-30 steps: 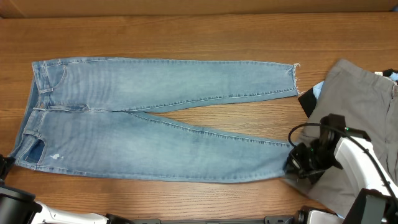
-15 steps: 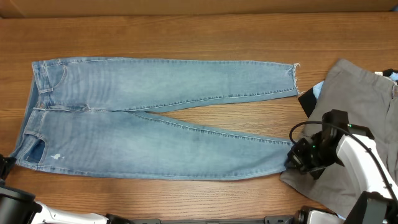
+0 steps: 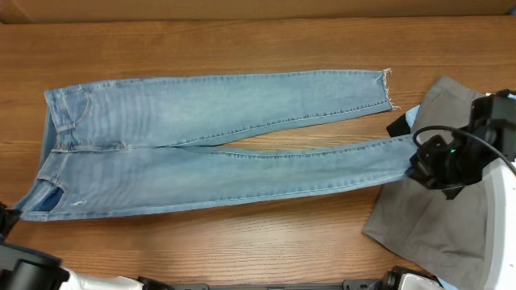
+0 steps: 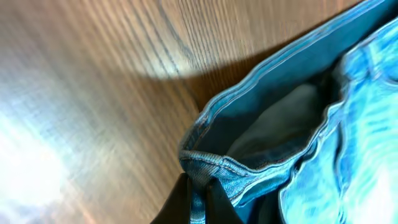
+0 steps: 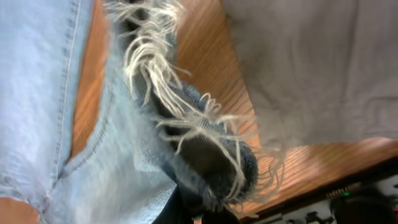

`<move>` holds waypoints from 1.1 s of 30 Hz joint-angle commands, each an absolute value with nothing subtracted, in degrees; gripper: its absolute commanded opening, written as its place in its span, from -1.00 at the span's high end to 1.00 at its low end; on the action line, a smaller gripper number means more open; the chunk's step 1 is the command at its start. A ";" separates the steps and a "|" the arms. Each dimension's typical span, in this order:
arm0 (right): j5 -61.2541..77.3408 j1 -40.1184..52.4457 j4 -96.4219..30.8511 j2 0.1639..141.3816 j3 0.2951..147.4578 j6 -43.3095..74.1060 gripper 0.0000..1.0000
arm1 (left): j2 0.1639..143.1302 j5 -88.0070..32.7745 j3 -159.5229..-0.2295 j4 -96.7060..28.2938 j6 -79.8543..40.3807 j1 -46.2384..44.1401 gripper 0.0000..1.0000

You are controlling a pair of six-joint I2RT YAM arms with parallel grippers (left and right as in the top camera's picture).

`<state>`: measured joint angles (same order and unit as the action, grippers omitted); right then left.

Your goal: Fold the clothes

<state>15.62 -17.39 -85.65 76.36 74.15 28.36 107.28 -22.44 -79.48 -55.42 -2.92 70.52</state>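
one pair of long light-blue denim jeans [image 3: 218, 145] is partly lifted off the brown wooden table [image 3: 242, 40], waist at 9 o'clock and both legs running toward 3 o'clock. the two legs lie close together, with a thin wedge of wood showing between them. the far leg ends in a frayed hem near 2 o'clock and lies free. the near leg's end reaches 3 o'clock, where the right gripper [image 3: 419, 165] covers its hem from above. the right wrist view shows that gripper [image 5: 199, 208] clamped on the frayed hem, pale threads spilling over its dark fingers, which are mostly cut off at the bottom edge. two arms are present. from overhead the left gripper [image 3: 6, 219] is only a dark sliver at 8 o'clock, cut by the frame edge just beside the waist corner. in its own blurred wrist view it [image 4: 199, 208] pinches the waistband's folded corner, and only the fingertips show. one pair of crumpled grey trousers [image 3: 435, 225] sits at 4 o'clock, partly under the right arm and cut off by the frame. one black piece [image 3: 398, 127] and one pale-blue piece [image 3: 413, 117] peek out at its upper left edge, too hidden to identify.
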 commanded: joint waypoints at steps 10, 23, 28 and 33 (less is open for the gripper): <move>3.01 -18.50 -95.55 73.49 92.03 27.99 0.92 | 88.16 -8.82 -80.88 -55.99 -14.06 73.60 0.92; 4.54 -18.35 -90.08 76.90 95.59 26.74 0.91 | 85.52 -5.48 -81.76 -52.64 -15.53 68.36 0.92; 11.14 -17.91 -84.49 83.44 94.87 26.72 0.90 | 88.82 -1.26 -81.76 -50.22 -14.76 60.97 0.92; 13.19 -14.83 -77.78 91.83 94.78 26.70 0.90 | 92.99 1.91 -81.76 -46.41 -14.76 54.28 0.92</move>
